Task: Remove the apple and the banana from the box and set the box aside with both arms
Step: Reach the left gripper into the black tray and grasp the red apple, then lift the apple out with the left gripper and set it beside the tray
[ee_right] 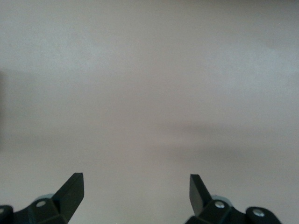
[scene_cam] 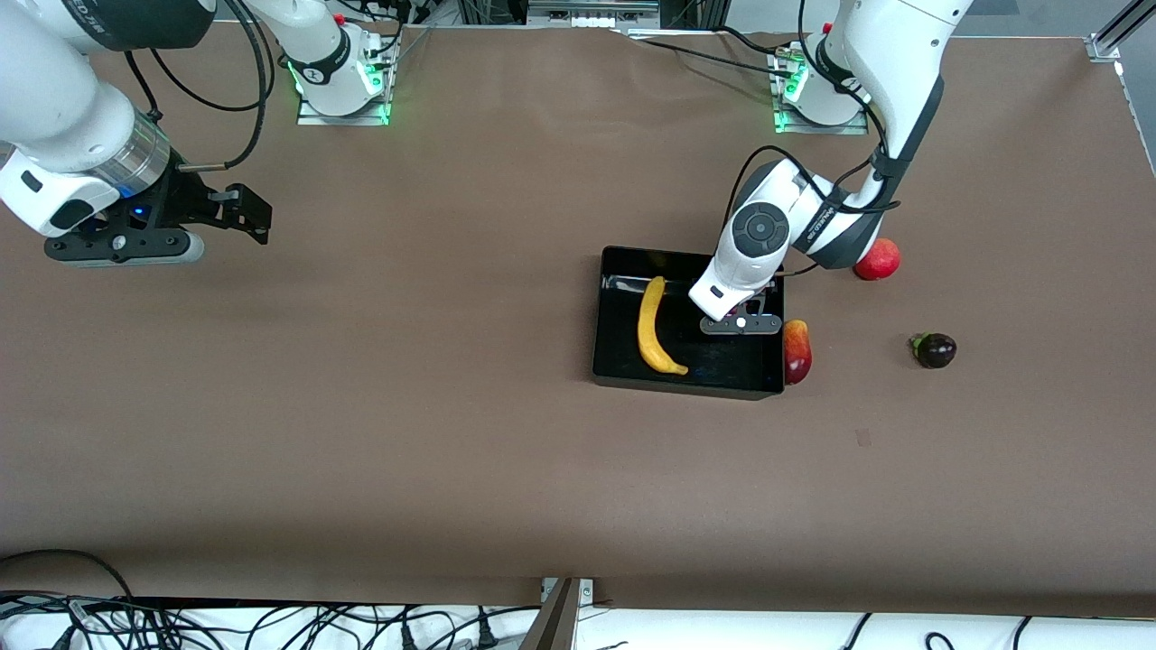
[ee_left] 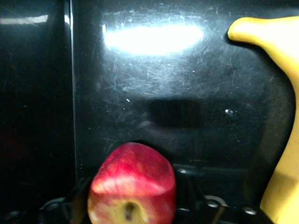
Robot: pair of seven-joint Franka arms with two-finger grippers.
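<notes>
Left gripper (scene_cam: 742, 318) down inside the black tray (scene_cam: 623, 368), at the end toward the left arm's side, closing on a small red apple with yellow patches (ee_left: 132, 191); in the left wrist view that apple sits between the finger bases with the scratched glossy tray floor (ee_left: 154, 88) under it, contact with the floor not clear. Yellow banana (scene_cam: 652, 327) lying crosswise in the tray toward the right arm's end, its tip (ee_left: 243, 31) showing in the left wrist view. Just outside the tray wall at the left arm's end, touching or nearly so, a red-and-yellow elongated fruit (scene_cam: 797, 350). A second round red fruit (scene_cam: 878, 259) on the brown table (scene_cam: 406, 433), farther from the front camera, partly hidden by the left arm's elbow. A small dark purple fruit with a green cap (scene_cam: 935, 349) lying apart toward the left arm's end. Right gripper (ee_right: 136, 193) hanging over bare table near the right arm's end, well apart from the tray, fingers spread wide and holding nothing; right arm waiting.
</notes>
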